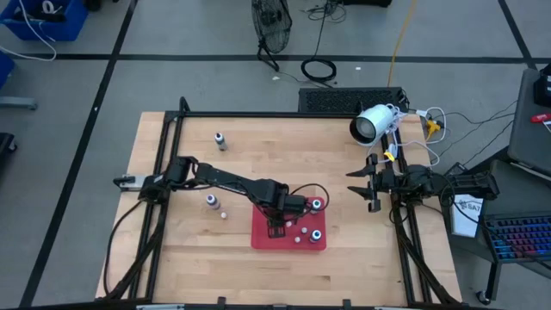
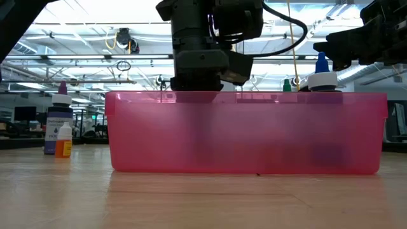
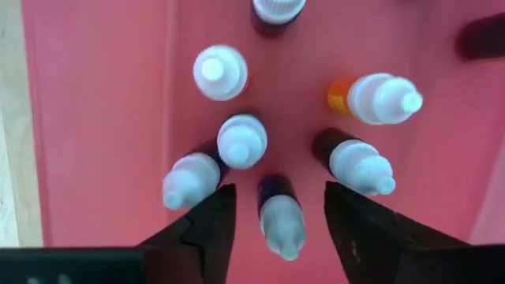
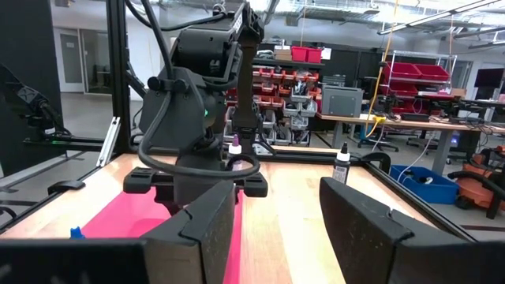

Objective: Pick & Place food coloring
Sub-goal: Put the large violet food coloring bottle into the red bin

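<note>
Here the left claw [image 1: 277, 226] hangs over the red tray [image 1: 263, 240], fingers spread and grasping nothing. Straight beneath it, one dark bottle [image 3: 280, 213] with a pale cap sits between the two fingers [image 3: 207, 225], seemingly upright, so a straight descent should bracket it. Neighbouring bottles crowd close on both sides. More bottles [image 1: 212, 200] stand on the tabletop [image 1: 344, 164] to the left. The right claw [image 1: 368, 183] waits released at the right edge, well apart.

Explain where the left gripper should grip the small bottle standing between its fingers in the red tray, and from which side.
Grip the dark bottle just below its pale cap, coming straight down from above. It stands upright among close neighbours, already between the open left gripper fingers, so a side approach would likely knock them over.
</note>
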Controlling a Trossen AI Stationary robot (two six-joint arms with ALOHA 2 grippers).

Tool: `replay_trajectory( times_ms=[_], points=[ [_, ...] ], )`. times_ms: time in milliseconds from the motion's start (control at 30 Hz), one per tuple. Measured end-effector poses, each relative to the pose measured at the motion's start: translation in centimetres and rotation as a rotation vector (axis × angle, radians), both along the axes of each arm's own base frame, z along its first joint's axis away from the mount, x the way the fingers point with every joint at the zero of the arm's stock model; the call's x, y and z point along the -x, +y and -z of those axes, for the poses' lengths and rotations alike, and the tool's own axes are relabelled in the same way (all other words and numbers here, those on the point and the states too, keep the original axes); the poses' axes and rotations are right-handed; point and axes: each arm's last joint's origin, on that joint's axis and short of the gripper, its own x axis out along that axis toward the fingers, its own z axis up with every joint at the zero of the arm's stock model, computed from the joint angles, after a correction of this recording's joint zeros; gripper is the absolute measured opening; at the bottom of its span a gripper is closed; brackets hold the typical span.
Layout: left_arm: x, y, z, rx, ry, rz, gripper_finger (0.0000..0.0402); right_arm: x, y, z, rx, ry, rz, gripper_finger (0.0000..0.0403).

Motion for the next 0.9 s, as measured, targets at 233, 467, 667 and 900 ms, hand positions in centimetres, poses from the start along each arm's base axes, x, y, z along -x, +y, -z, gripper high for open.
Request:
replay_trajectory(
  times_ms=[233,467,667,900],
  points=[
    [1.0,0.1,-1.9,-0.01,0.017,-0.047,0.0218,0.0,0.0,0.0,0.0,0.0,0.0,0.0176],
    [2.3,-0.5,-4.3,-0.029,0.014,-0.086,0.0213,0.0,0.0,0.0,0.0,0.005,0.0,0.0176],
    [5.1,-2.4,-5.7,-0.089,0.164,-0.225,0.0195,-0.1,0.0,0.1,0.0,0.011,0.0,0.0177],
    [6.7,-5.0,-5.8,-0.178,0.212,-0.371,0.0182,-0.1,0.0,0.1,0.0,0.008,0.0,0.0178]
  ],
)
